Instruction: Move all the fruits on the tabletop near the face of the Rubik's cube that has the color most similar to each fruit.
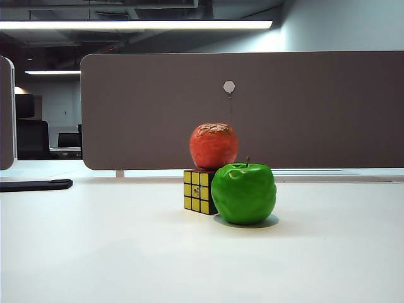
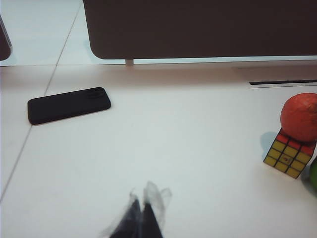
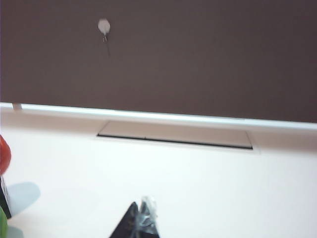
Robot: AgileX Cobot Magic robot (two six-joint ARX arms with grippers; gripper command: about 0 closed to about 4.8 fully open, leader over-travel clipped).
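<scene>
Around the Rubik's cube (image 1: 197, 190), green apple (image 1: 244, 193) and orange-red fruit (image 1: 213, 146), white tabletop (image 1: 95, 252) lies bare; left gripper (image 2: 140, 218) and right gripper (image 3: 141, 222), edge-cropped, look pinched together, holding nothing.

a long ceiling strip light (image 1: 136, 24) glares white in the exterior view, leaving the room behind dim. the glossy bright-green apple (image 1: 243, 192) casts a soft shadow on the smooth white tabletop (image 1: 95, 252). the right wrist view is blurred and washed out.
</scene>
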